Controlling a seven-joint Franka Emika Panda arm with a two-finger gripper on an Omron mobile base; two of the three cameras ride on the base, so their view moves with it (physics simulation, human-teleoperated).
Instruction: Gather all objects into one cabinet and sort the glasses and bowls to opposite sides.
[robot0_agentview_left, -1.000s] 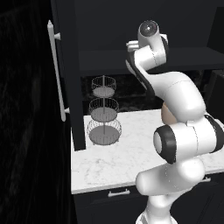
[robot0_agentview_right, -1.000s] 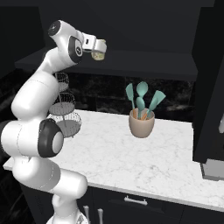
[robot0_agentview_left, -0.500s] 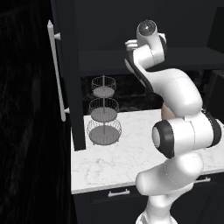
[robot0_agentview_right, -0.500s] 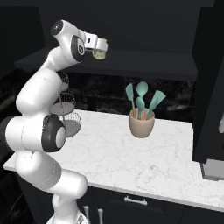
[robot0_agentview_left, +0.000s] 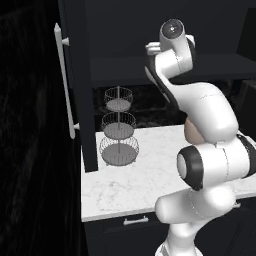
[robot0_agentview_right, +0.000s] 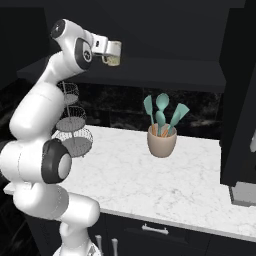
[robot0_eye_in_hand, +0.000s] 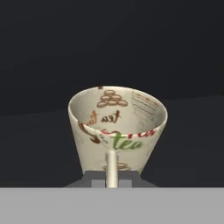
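The arm reaches up to the dark shelf (robot0_agentview_right: 165, 75) of the black cabinet, and its gripper (robot0_agentview_right: 113, 54) is level with that shelf in the right base view. Directly ahead of the fingertips sits a cream mug (robot0_eye_in_hand: 117, 127), flared at the rim, printed with brown motifs and the word "tea" in brown and in green with a red line. Its thin handle (robot0_eye_in_hand: 111, 168) points straight back toward the hand and runs down between the two dark fingertips (robot0_eye_in_hand: 97, 179). The fingers are drawn close together and pinch that handle from either side. In the right base view the same mug (robot0_agentview_right: 114, 55) shows as a small pale cup at the end of the gripper, above the front edge of the shelf; whether its base touches the shelf cannot be told.

Beyond the mug, past the fingers, lies only the dark shelf surface and the dark cabinet back wall.

Well below the fingers is the white marble counter (robot0_agentview_right: 150, 175). On it, below and to one side of the hand, stands a three-tier wire basket stand (robot0_agentview_left: 119, 127); on the other side stands a beige crock of teal utensils (robot0_agentview_right: 162, 131). The tall black cabinet door (robot0_agentview_left: 77, 85) with its long silver bar handle (robot0_agentview_left: 65, 80) stands open, just beside the wire stand.
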